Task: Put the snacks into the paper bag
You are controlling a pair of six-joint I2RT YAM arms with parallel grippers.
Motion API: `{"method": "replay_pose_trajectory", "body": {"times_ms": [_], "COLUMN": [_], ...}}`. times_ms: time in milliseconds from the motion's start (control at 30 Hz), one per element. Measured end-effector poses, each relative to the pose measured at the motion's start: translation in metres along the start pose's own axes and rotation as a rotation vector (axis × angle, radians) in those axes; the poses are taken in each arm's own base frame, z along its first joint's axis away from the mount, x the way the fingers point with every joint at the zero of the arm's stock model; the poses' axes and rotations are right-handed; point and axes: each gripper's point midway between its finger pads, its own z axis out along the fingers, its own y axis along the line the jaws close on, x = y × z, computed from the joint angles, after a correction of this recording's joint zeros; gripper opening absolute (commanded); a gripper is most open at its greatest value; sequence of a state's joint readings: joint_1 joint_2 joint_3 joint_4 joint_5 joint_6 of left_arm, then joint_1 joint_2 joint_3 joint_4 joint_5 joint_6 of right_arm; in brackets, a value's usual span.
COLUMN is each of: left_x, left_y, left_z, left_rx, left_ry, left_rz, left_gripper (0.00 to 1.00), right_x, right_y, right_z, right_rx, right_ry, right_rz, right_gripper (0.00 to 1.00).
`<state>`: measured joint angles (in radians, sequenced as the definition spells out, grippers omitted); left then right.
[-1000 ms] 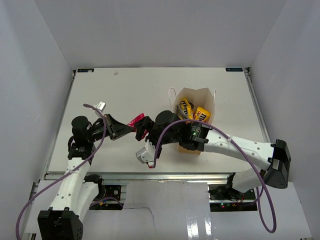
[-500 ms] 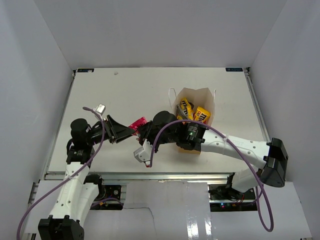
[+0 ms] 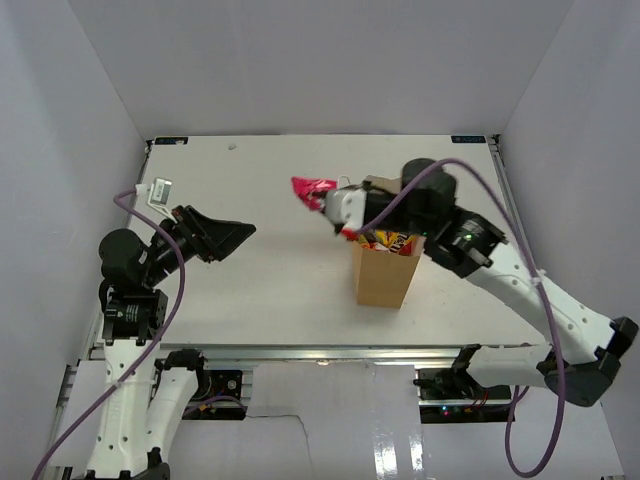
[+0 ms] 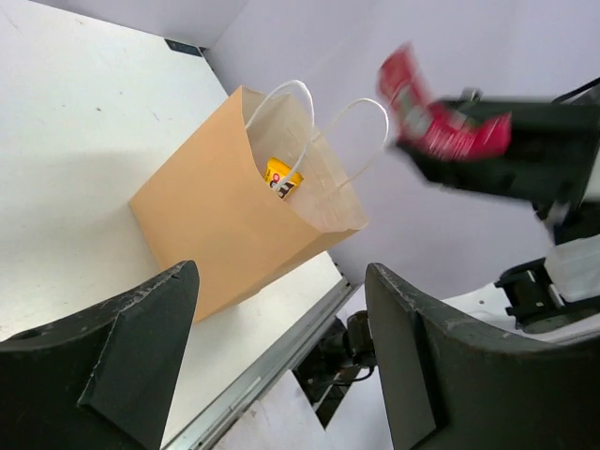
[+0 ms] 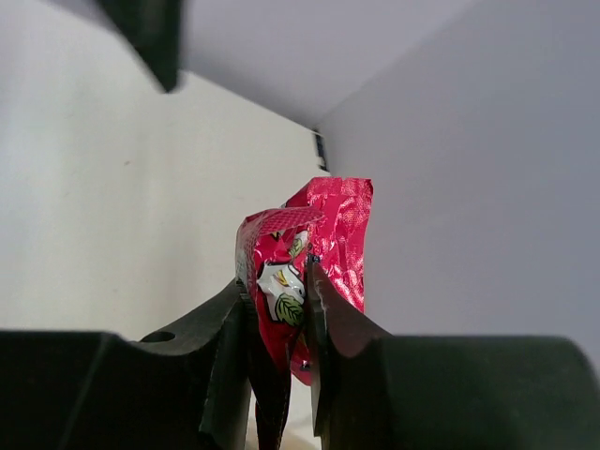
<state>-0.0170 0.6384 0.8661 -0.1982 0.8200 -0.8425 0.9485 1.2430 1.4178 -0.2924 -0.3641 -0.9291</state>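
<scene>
The tan paper bag (image 3: 384,278) stands upright right of the table's middle, its white loop handles (image 4: 309,103) up. Yellow and orange snacks (image 3: 386,240) show in its mouth, and a yellow packet (image 4: 280,178) shows in the left wrist view. My right gripper (image 3: 328,202) is shut on a pink-red foil packet (image 3: 313,189), raised in the air just left of the bag's top. The right wrist view shows the packet (image 5: 309,253) pinched between my right gripper's (image 5: 279,286) fingers. My left gripper (image 3: 238,234) hangs open and holds nothing, at the left and pointing toward the bag (image 4: 225,220).
The white table (image 3: 250,290) is enclosed by white walls on three sides. A metal rail (image 3: 300,350) runs along its front edge. A purple cable (image 3: 470,180) loops over the right arm.
My left gripper let go of the pink-red packet, opened and drew back to the left. My right gripper closed on the packet and carried it up and right, beside the bag's top.
</scene>
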Motion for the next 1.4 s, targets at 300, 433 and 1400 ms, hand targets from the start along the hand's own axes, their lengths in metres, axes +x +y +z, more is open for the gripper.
{"method": "replay_pose_trajectory", "body": {"times_ms": [300, 433, 1400], "left_x": [0.016, 0.022, -0.009], "left_y": [0.025, 0.037, 0.051], "left_z": [-0.004, -0.001, -0.04], "left_rx": [-0.065, -0.088, -0.362], "left_ry": [-0.01, 0.01, -0.171], "left_rz": [0.008, -0.023, 0.235], "left_gripper": [0.82, 0.82, 0.98], "right_x": [0.005, 0.045, 0.099], "right_y": [-0.072, -0.052, -0.078], "right_z": [-0.118, -0.119, -0.246], "right_rx": [0.502, 0.543, 1.12], "right_ry": [-0.005, 0.067, 0.428], "right_rz": [0.49, 0.659, 0.65], "right_gripper": [0.28, 0.34, 0.9]}}
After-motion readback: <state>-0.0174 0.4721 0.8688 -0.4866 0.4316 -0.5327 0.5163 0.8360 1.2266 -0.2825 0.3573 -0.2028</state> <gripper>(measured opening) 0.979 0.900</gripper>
